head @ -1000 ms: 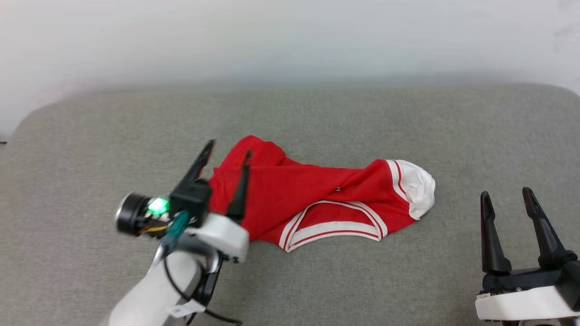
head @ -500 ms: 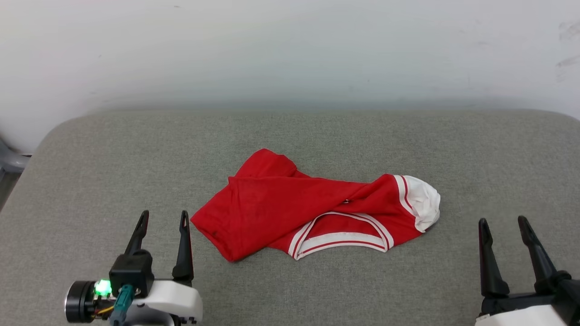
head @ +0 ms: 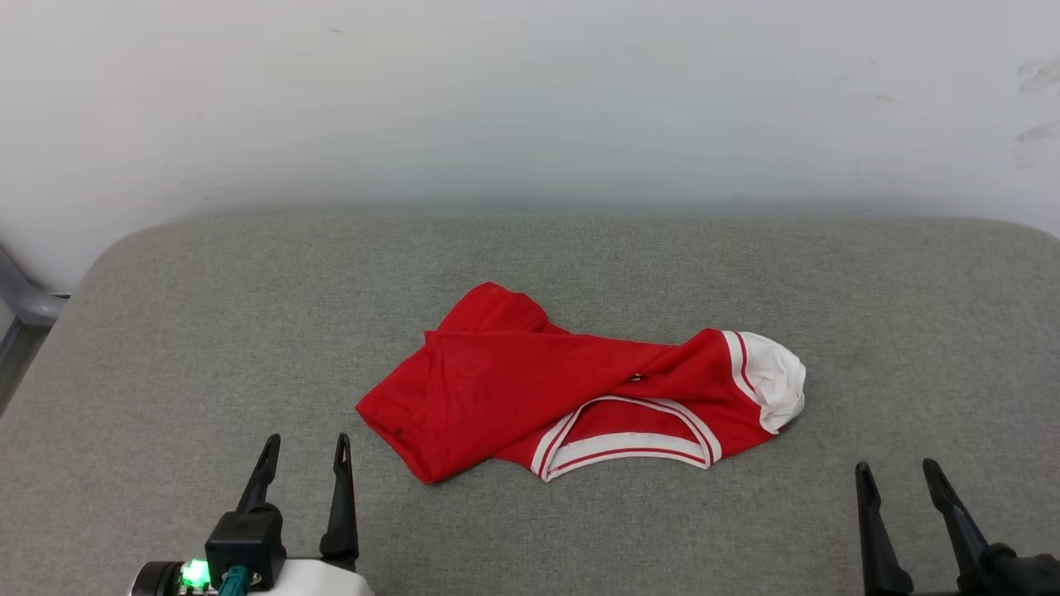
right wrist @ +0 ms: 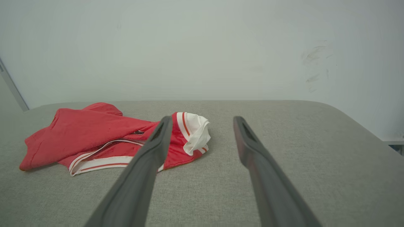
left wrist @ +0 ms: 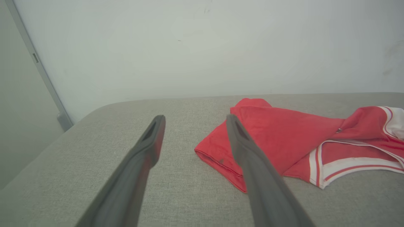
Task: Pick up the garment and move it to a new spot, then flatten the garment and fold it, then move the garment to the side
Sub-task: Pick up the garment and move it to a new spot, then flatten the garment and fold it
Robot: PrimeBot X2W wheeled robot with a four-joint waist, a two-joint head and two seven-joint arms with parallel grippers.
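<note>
Left jaws and right jaws, spread and empty, point forward low over the table (head: 166, 331), flanking the crumpled garment (head: 513, 389).

surface: grey fabric cushion (head: 207, 331), rounded corners; wall (head: 530, 99): plain white, faint scuffs; light: soft, even

A grey fabric cushion (head: 207, 331) with rounded far corners spans the head view from 9 o'clock across to 3 and down to 6. Behind it a white wall (head: 530, 99) takes the top from 10 to 2 o'clock, with faint dark scuffs (head: 1039, 79) at 2. A grey bar (head: 25, 302) slants beside the cushion's corner at 9 o'clock, against the wall.
</note>
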